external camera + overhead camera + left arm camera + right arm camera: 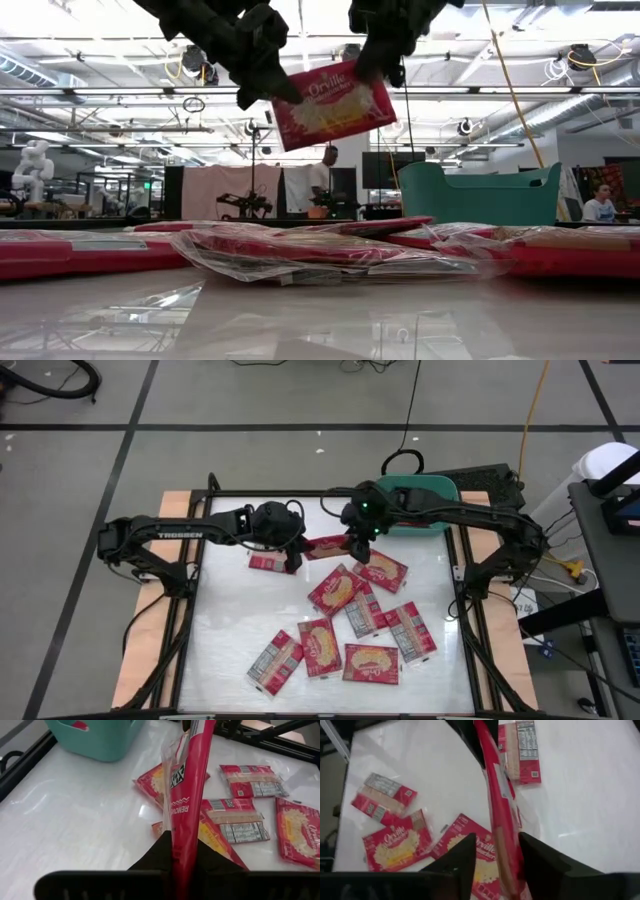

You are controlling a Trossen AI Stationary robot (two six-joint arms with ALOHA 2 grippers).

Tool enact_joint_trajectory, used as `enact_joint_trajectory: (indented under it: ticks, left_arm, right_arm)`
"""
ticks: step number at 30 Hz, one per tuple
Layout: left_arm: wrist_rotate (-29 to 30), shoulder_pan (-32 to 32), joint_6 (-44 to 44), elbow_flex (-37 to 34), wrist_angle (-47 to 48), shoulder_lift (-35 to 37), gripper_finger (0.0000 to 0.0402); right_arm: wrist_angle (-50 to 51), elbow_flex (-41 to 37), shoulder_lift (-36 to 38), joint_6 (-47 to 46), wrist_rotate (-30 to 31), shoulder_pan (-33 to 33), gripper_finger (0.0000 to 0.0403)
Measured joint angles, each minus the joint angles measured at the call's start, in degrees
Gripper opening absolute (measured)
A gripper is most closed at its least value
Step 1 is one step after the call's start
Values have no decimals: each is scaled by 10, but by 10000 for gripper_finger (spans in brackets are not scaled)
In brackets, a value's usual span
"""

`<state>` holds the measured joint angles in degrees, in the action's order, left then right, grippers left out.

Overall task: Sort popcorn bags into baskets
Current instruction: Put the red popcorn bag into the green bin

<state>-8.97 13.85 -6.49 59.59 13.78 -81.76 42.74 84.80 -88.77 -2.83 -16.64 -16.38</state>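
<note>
One red popcorn bag [325,547] hangs in the air between both grippers, above the far middle of the table. It stands on edge, its printed front [335,105] toward the near edge. My left gripper [182,865] is shut on its left end. My right gripper [497,857] is open at its right end, one finger on each side. Several more bags [350,620] lie flat on the table. The teal basket [432,488] stands at the far right corner, and something red [80,725] shows inside it. My left gripper pinches the bag's left end [285,97] between its two fingers, coming from the table's left and slanting down. The bag runs on from the fingers edge-on [187,820], lifted clear of the table, its right end tilted higher. My right gripper has the bag's right end [506,855] between its open fingers, coming from above. One finger [535,857] lies against the bag; the other [462,857] stands a little off it.
One bag [268,562] lies just below the left gripper, and others [380,568] lie under the right one. The table's left edge is bare white surface. A dark frame rail [300,493] runs along the far edge. People [600,205] are in the room beyond.
</note>
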Motion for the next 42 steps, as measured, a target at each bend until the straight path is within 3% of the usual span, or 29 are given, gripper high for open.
enact_joint_trajectory:
  ticks: [9,12,17,23,28,36,42]
  left_arm:
    - [0,0,-3,0,-2,0,35]
    - [4,-1,-2,0,-5,0,59]
    - [61,-10,1,0,-6,6,115]
    - [112,-9,-10,0,-1,14,191]
    - [116,3,-41,1,3,17,226]
    - [116,15,-87,0,31,23,215]
    - [116,23,-79,0,28,24,184]
  right_arm:
    - [-13,-6,0,24,0,-4,11]
    - [-11,-6,1,28,0,-4,19]
    - [7,-6,16,39,0,-13,21]
    - [65,-6,54,54,1,-52,8]
    - [102,-6,95,50,2,-102,15]
    - [133,7,161,48,-3,-194,12]
    - [181,49,155,70,-65,-280,14]
